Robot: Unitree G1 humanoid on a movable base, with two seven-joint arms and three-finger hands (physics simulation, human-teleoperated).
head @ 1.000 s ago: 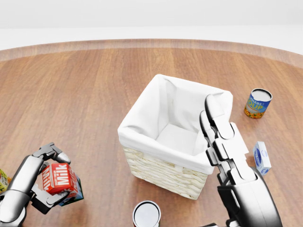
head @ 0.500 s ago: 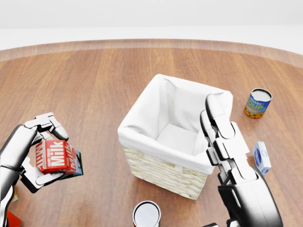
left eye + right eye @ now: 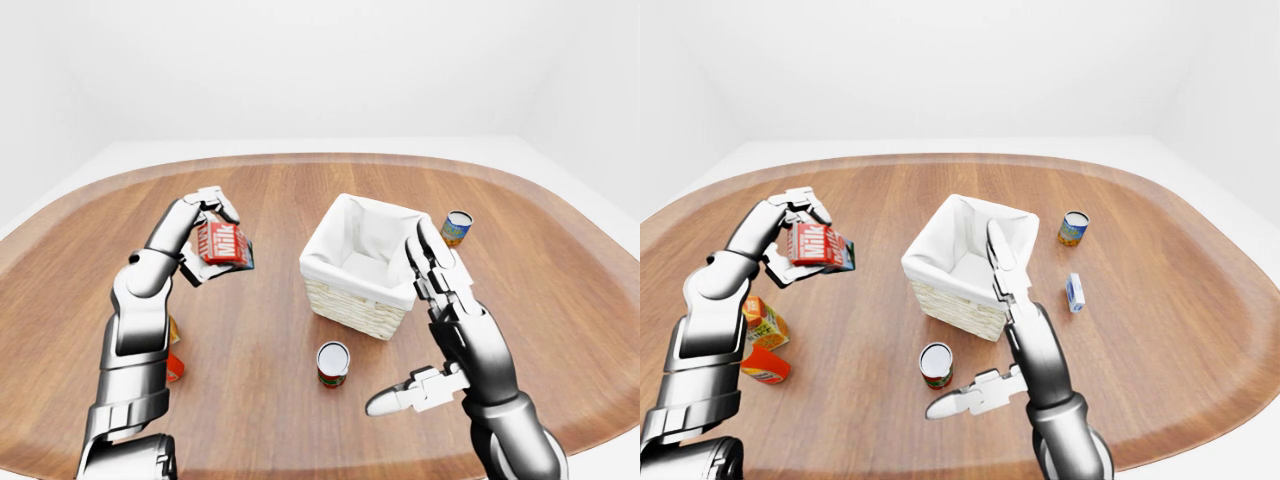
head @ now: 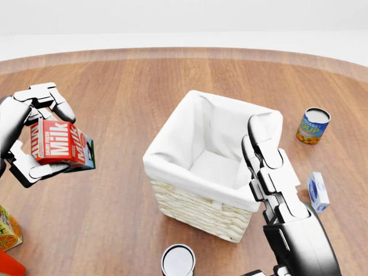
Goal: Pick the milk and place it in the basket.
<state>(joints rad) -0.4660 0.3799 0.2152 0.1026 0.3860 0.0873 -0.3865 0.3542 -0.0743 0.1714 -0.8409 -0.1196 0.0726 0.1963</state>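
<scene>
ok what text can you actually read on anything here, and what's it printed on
"Milk" on the red milk carton held in the left hand; a smaller line above it is too blurred to read.
"SOUP" on the blue and yellow can right of the basket; the word above it is unclear.
Blue and white small carton: print too small to read.
Orange carton at the head view's bottom left: label unreadable.
Can below the basket: its top and part of its side show.
</scene>
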